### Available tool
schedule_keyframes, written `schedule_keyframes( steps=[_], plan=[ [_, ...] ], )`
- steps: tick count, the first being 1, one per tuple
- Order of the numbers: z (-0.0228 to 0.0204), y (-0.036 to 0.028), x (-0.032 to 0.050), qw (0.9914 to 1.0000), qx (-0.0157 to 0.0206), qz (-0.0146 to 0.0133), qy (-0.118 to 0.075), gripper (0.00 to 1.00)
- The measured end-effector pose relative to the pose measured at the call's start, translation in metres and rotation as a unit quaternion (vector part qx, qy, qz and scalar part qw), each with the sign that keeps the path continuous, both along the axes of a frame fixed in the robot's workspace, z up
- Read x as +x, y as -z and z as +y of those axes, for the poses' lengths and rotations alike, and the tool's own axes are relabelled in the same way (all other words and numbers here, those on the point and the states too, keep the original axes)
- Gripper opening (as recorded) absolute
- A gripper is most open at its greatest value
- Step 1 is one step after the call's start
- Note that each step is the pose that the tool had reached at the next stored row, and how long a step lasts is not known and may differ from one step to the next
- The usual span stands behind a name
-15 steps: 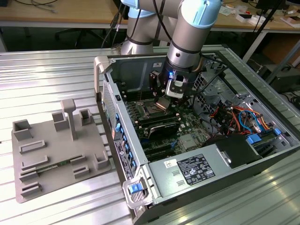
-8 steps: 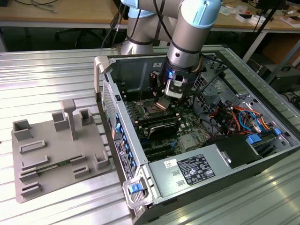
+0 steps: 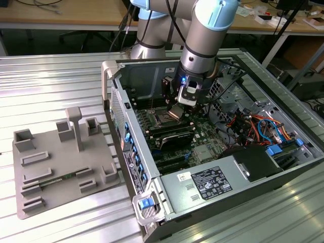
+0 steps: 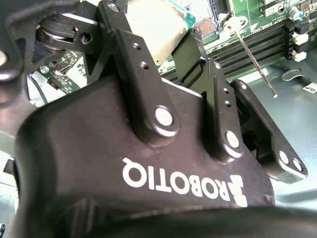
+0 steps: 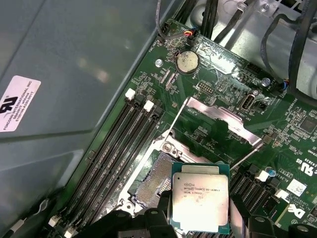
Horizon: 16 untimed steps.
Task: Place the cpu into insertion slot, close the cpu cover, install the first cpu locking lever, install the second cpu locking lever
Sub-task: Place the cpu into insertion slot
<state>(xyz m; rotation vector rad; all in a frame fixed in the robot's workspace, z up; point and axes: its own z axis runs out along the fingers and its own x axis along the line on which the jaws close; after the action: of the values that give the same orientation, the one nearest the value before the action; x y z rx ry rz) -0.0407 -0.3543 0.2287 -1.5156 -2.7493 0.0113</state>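
Observation:
My gripper (image 3: 175, 112) is shut on the cpu (image 5: 200, 196), a flat square chip with a silver-grey top, gripped by its edges. The chip hangs just above the green board, partly over one side of the insertion slot (image 5: 151, 179), whose golden pin field lies bare. The cpu cover (image 5: 223, 116), a silver frame, stands swung open beyond the slot. Two thin locking levers (image 5: 173, 124) stick up, released. In the second wrist view the black fingers (image 4: 143, 64) clamp the cpu (image 4: 158, 25), with the slot's pins (image 4: 205, 27) and a lever rod (image 4: 255, 62) behind.
Long black memory slots (image 5: 114, 153) run beside the socket, close to the case's grey wall (image 5: 74, 74). A coin battery (image 5: 187, 61) and cables (image 3: 258, 126) lie further in. A grey fixture (image 3: 61, 162) rests on the table at the exterior view's left.

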Motion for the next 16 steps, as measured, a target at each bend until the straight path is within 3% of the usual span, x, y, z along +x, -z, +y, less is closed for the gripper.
schedule_keyframes(
  steps=[4,11,16],
  plan=[
    [0.0038,0.0001,-0.0014,0.99999,0.0000,0.0000,0.004,0.55],
    [0.0098,0.0012,-0.0142,0.99994,0.0000,0.0000,0.011,0.55],
    [0.0108,0.0036,-0.0153,0.99944,0.0000,0.0000,0.034,0.55]
  ],
)
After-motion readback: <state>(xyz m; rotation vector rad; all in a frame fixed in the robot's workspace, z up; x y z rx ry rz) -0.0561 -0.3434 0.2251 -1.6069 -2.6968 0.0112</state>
